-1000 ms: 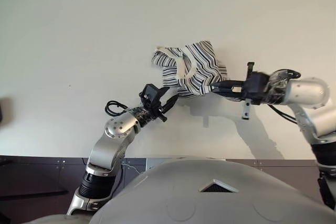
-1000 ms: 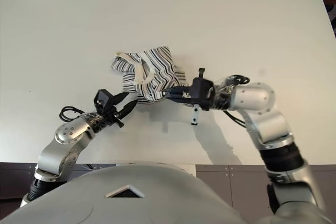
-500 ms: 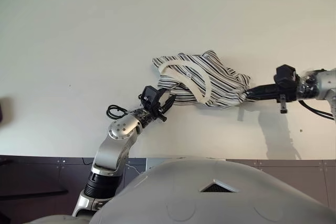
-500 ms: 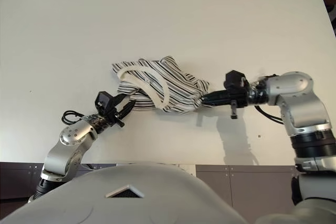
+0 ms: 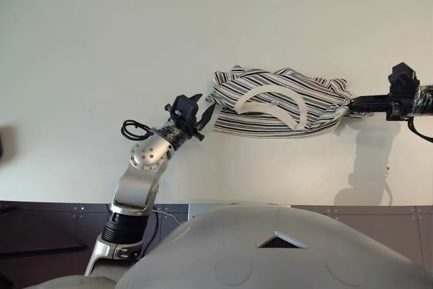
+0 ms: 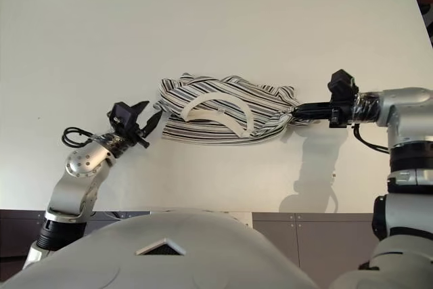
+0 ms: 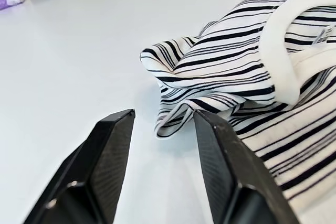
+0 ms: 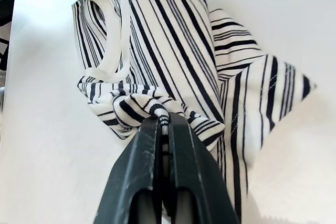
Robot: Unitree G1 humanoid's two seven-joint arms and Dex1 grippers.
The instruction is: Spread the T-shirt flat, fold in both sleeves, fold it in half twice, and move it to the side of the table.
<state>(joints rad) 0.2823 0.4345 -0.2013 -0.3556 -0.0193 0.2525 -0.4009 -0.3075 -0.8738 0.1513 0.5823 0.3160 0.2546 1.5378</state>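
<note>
White worktop carries the striped T-shirt, bunched and stretched sideways. Our right gripper pinches one end; our left gripper is spread just beside the other, perhaps a hem. We should grip there, then draw apart evenly.

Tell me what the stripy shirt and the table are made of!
The shirt looks like soft, thin cloth, probably cotton knit: it bunches into folds and wrinkles. The table looks hard and smooth, maybe painted wood or plastic; its pale top shows no grain.
</note>
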